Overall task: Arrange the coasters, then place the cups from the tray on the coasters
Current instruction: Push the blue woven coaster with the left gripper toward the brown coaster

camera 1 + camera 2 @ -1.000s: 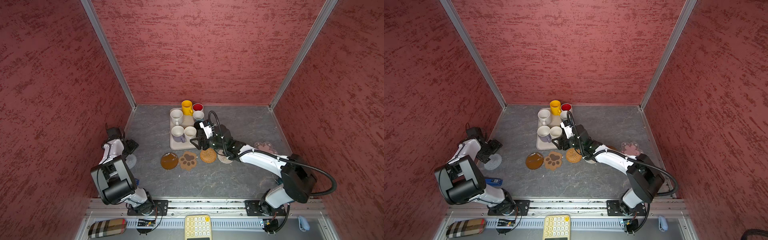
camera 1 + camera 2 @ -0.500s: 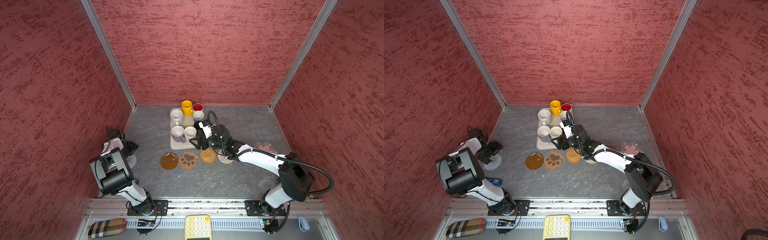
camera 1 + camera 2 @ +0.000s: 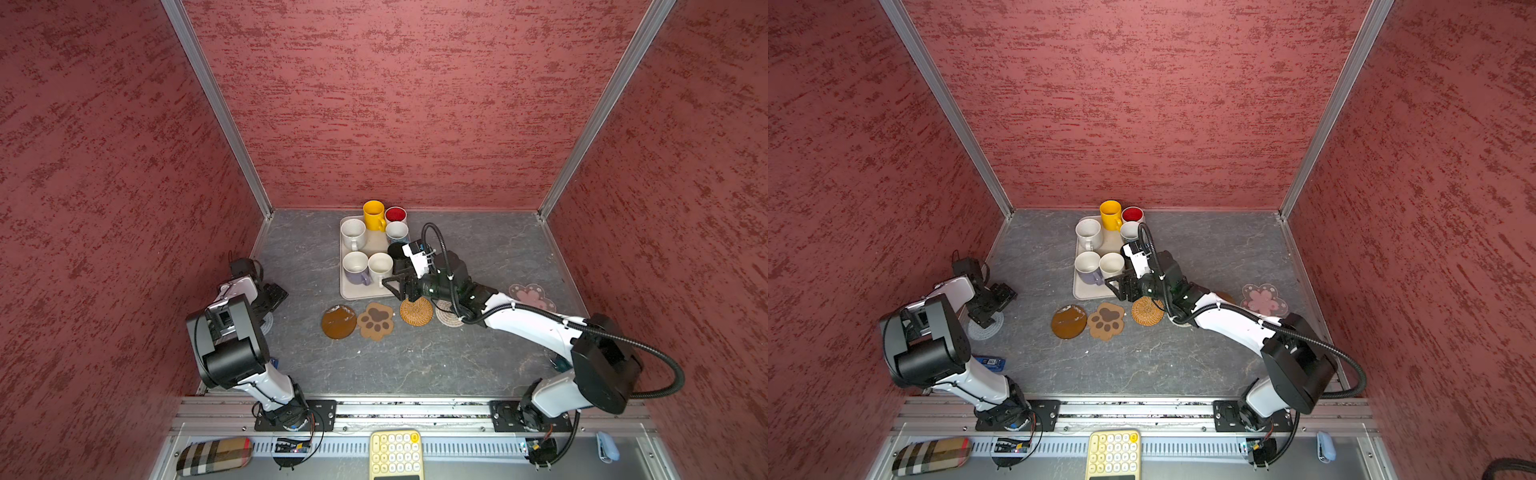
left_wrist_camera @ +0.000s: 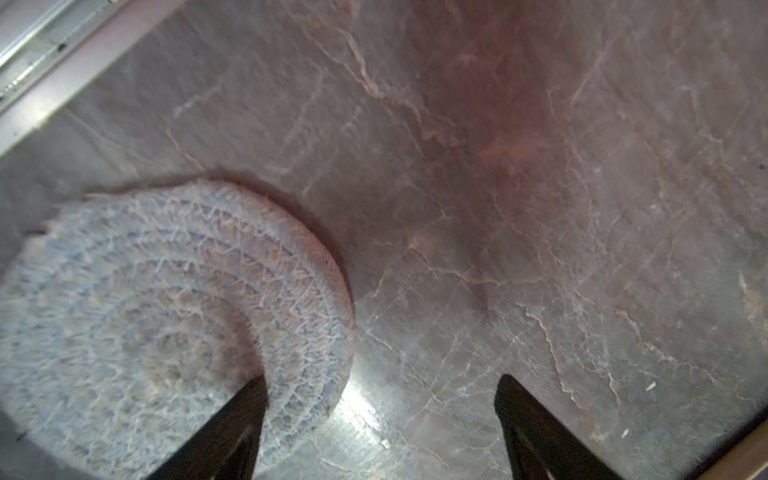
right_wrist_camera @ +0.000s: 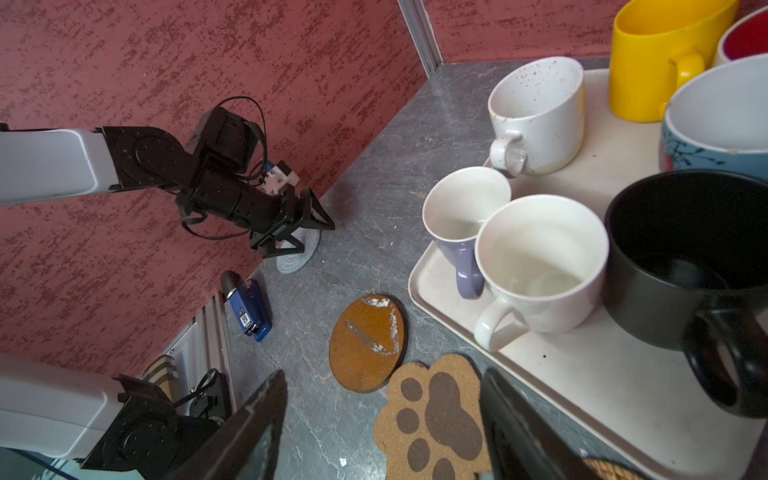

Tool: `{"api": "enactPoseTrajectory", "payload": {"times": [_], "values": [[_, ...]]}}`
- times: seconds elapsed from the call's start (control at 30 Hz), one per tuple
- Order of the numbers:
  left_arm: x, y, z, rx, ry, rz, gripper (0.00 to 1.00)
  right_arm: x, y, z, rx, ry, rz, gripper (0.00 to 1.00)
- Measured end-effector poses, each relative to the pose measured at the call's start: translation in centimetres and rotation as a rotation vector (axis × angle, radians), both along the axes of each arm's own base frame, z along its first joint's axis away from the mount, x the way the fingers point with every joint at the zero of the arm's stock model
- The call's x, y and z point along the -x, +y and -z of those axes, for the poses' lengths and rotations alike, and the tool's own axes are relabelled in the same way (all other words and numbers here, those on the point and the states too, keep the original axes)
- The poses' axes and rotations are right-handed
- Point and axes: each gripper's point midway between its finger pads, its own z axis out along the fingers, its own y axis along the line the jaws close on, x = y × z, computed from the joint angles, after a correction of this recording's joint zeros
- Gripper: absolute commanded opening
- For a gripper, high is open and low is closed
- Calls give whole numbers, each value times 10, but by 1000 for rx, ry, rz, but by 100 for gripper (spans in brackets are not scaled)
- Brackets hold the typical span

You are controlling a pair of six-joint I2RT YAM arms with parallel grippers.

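Grey woven coaster (image 4: pixel 166 311): round, coiled; edge perhaps frayed.

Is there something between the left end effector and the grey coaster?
Nothing visible. The open left end effector hangs just above the grey coaster, one finger over its edge, the other over the table.

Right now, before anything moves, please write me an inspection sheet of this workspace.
Surface: grey marbled tabletop.
Job's things: cream rectangular plastic tray holds seven ceramic mugs; amber-brown disc coaster, brown cork paw coaster, tan rattan round coaster, whitish woven round coaster in a row; pink flower coaster apart; grey woven round coaster under left gripper.
Clutter: small blue gadget on table; yellow calculator, plaid case on front ledge.
Grippers: left gripper open, empty; right gripper open, empty, by tray edge.
Cables: black corrugated hose along right arm.
Surroundings: red textured walls.
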Motion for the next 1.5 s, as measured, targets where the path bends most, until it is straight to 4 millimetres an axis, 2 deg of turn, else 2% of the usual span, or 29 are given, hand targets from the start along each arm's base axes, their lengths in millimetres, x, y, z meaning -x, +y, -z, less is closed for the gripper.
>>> {"api": "enactPoseTrajectory", "payload": {"times": [0.4, 0.77, 1.1, 1.27, 1.5], "values": [[-5, -17, -2, -2, -87, 24, 84, 13, -13, -15, -30, -32, 1, 74], [-17, -77, -4, 17, -150, 144, 84, 19, -20, -19, -37, -44, 11, 74], [-7, -123, -8, 56, -174, 231, 84, 24, -30, -25, -38, -54, 28, 74], [-3, -133, -16, 60, -196, 252, 84, 25, -32, -28, -38, -58, 33, 74], [5, -134, -35, 57, -243, 251, 84, 26, -34, -24, -30, -51, 37, 74]]}}
